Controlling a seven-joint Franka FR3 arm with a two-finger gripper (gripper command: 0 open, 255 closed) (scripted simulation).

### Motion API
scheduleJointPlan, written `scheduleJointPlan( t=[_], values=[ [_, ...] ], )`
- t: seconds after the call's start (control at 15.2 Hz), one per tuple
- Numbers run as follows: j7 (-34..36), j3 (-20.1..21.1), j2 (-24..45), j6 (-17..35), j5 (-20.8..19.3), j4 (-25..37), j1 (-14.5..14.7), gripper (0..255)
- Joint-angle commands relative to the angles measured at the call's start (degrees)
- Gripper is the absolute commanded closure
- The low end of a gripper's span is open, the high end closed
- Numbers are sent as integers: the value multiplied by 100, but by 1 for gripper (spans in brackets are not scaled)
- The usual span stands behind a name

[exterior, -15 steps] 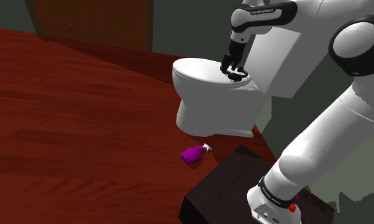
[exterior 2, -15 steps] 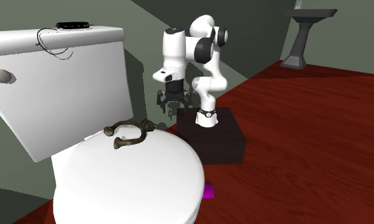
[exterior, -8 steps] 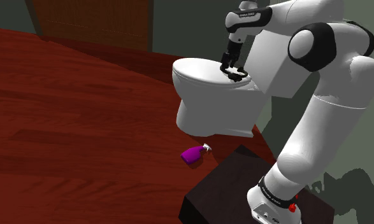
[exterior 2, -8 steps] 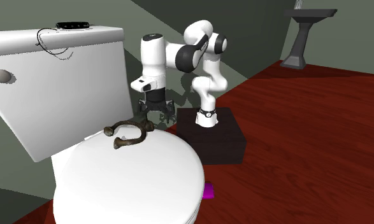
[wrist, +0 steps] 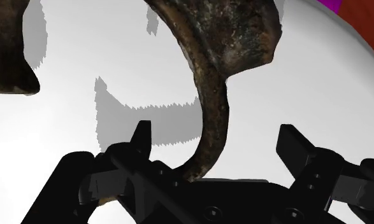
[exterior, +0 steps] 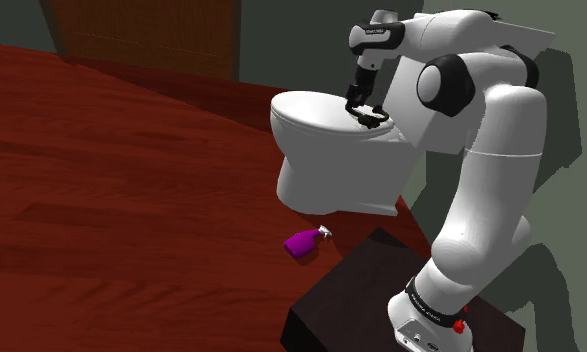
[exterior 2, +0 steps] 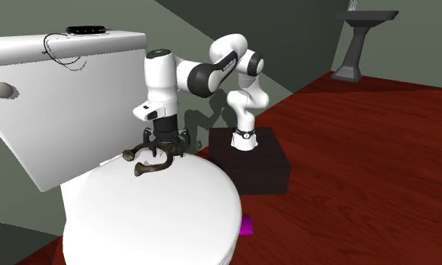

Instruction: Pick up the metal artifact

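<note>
Dark bronze-brown metal artifact [exterior 2: 157, 165], a horseshoe-shaped curve with knobbed ends, lies flat on the closed white toilet lid [exterior 2: 174, 218], just in front of the slanted white tank [exterior 2: 61, 98]. Follow it left to right in the second exterior view: two knobbed ends sit at the left, one below the other. From them the arc sweeps round to the right, directly under the hand.

It looks rigid and solid to me, probably weighty for its bulk. The rough, pitted skin should give you friction. The lid beneath looks smooth, so a stray nudge could send the piece sliding. Your best hold is the slim run of the curve, since the swollen parts look too fat and rounded to clamp.

Now the jaws: they are spread wide and grip nothing. In the wrist view the left black finger [wrist: 141, 137] stands near the slim bar with a gap showing. The bar passes between the two, and the right finger [wrist: 292, 143] sits well apart from it. Neither touches, as far as I can tell. Centre that bar before you close, or it may pivot out.
</note>
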Motion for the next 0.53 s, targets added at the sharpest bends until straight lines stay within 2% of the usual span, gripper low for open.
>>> scheduleJointPlan(
  t=[0.0, 0.2, 0.33, 0.4, 0.46],
  values=[
    [-3, 5, -3, 135, 1, -136, 15, 0],
    [-13, 14, 1, 408, 9, -407, 36, 0],
    [-13, 13, 1, 408, 9, -407, 37, 0],
    [-18, 14, 13, 405, 14, -392, 30, 255],
    [-17, 14, 14, 403, 14, -390, 31, 255]
  ],
)
